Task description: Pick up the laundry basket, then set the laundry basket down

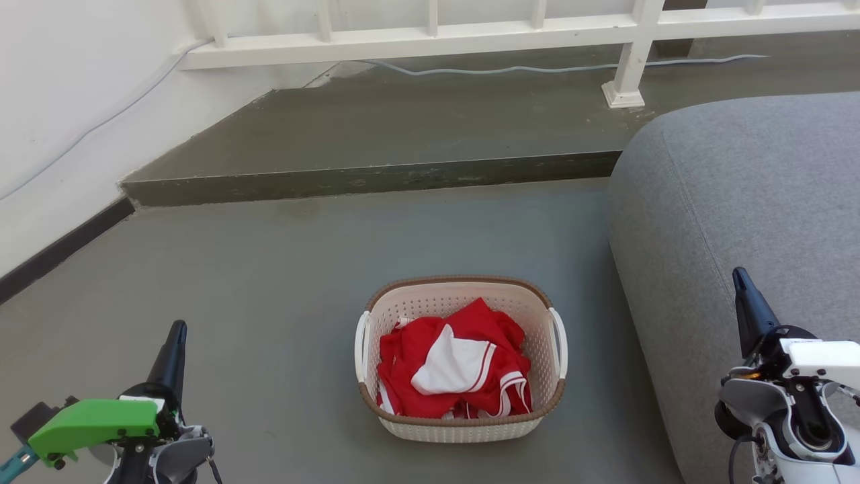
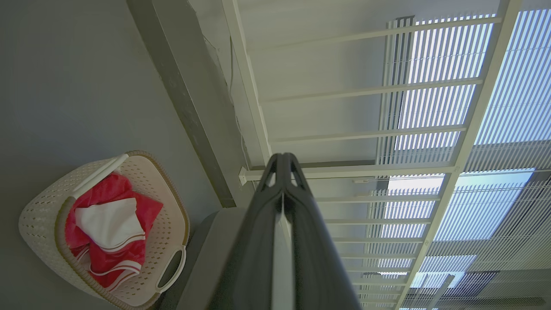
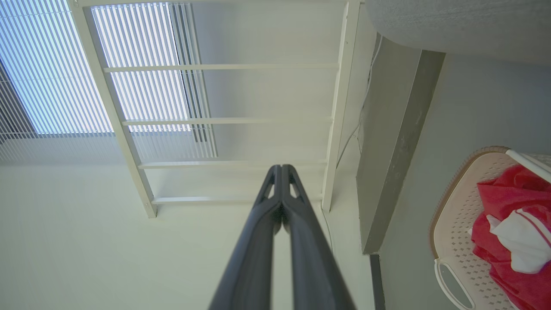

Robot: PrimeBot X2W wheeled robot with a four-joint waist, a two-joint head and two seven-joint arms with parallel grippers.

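Observation:
The laundry basket (image 1: pixel 461 423) stands on the grey floor at lower centre, cream and perforated with a brown rim and a white loop handle on each side. Red and white clothes (image 1: pixel 451 363) fill it. My left gripper (image 1: pixel 176 331) is shut, well to the basket's left, fingers pointing up and holding nothing. My right gripper (image 1: pixel 740 275) is shut too, far to the basket's right in front of the sofa. The left wrist view has the basket (image 2: pixel 168 202) at lower left, beside the shut gripper (image 2: pixel 282 156). The right wrist view has the basket (image 3: pixel 456 215) at its right edge, past the shut gripper (image 3: pixel 280 167).
A grey sofa (image 1: pixel 746 222) bulks along the right, close to the basket. A raised concrete step (image 1: pixel 376 176) crosses behind, topped by a white railing (image 1: pixel 631 67) and a loose cable (image 1: pixel 537 68). A white wall (image 1: pixel 60 121) with a dark baseboard runs down the left.

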